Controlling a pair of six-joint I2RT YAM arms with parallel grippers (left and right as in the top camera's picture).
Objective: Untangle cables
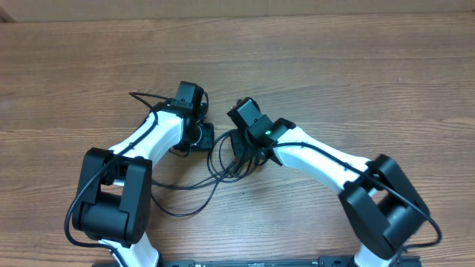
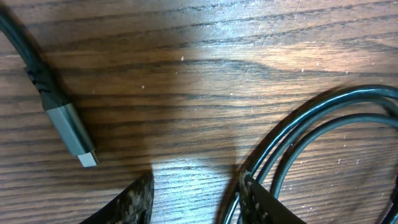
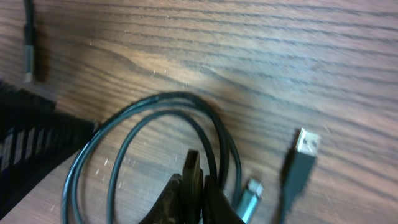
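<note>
Thin, shiny black cables [image 1: 226, 162] lie in round loops on the streaky brown wooden table [image 1: 334, 67], in the middle of the overhead view. The left gripper [image 2: 196, 202] stands apart. The right gripper [image 3: 194, 193] is squeezed together at the loop; I cannot tell if it nips a cord. Bare wood fills the top of the frame.

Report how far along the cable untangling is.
Done: little. One plug lies apart from the loops. In hand: the right end effector is shut at the coil of cables; whether a strand is pinched is unclear. The left end effector stands open beside the loops. Left: the cables overlap in loops between the arms, so nearly all the separating remains.
</note>
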